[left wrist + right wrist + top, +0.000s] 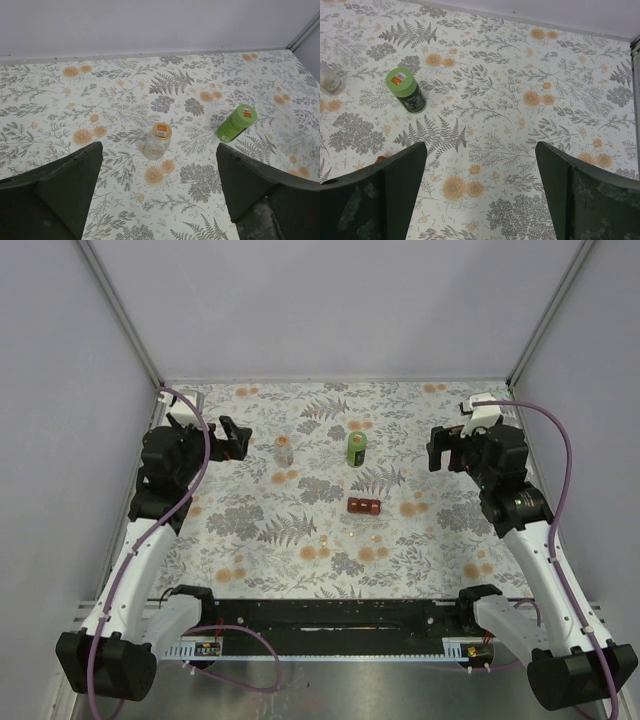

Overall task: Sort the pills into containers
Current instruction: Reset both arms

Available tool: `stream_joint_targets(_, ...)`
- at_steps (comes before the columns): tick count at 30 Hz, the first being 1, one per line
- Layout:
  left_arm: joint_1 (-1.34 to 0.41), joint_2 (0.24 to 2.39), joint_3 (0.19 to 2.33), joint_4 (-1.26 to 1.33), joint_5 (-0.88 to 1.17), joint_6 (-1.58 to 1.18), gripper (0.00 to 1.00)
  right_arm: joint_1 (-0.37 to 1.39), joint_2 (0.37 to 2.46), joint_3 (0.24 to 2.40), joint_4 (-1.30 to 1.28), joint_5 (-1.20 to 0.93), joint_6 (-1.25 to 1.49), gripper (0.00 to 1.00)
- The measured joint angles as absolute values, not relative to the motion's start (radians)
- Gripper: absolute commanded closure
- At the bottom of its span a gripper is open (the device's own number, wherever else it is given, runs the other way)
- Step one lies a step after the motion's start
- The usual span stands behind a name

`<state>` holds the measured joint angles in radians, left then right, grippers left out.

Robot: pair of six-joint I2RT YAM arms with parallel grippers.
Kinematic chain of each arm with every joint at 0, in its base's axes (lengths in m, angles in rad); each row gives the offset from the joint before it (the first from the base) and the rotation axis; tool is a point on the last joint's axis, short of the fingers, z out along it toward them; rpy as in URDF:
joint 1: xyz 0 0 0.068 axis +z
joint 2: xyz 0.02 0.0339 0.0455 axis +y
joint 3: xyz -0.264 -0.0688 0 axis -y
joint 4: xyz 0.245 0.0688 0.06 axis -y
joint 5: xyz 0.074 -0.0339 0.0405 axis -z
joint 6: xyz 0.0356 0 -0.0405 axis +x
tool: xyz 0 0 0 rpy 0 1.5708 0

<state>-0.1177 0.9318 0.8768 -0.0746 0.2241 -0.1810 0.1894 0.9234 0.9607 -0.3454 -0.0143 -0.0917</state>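
**Two grippers wide open, the containers on the cloth between them**

Two arms reach over the flowered cloth [300, 530] in the top view. The left gripper [243, 440] and the right gripper [436, 450] face each other across it. Both have the jaws spread wide and hold nothing. The pale-and-orange bottle [284, 451] stands just beside the left gripper, close in front of its tips but apart from them. The green bottle [357, 448] stands further from the left gripper and is nearer to the right one. It touches neither gripper. The dark-red pill box [364, 505] lies well apart from both hands, closer to the arm bases than the green bottle is. From this height the pills cannot be told from the small orange marks printed on the cloth.

In the left wrist view, the two dark fingers [60, 195] stand far from each other with only cloth under them. The pale-and-orange bottle is upright just ahead of the gap, about in its middle. The green bottle is ahead of the finger on the picture's right, a bit beyond its tip.

In the right wrist view, the fingers [590, 200] are also wide apart and empty. The green bottle stands ahead of the finger on the picture's left, apart from it. The pale-and-orange bottle is cut by the picture's left edge. A small red bit shows beside that finger's tip, but what it is cannot be told.
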Motion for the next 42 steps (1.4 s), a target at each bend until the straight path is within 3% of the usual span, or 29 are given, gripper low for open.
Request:
stream_joint_targets(11,-0.116,0.88,0.823,-0.032,0.227,-0.203,0.01,0.189,0.807,0.915,-0.31,-0.013,-0.09,0.01)
stream_joint_targets(42,-0.116,0.912,0.794,0.101,0.231,-0.217,0.01,0.189,0.827,0.858,-0.258,0.072,-0.108,0.01)
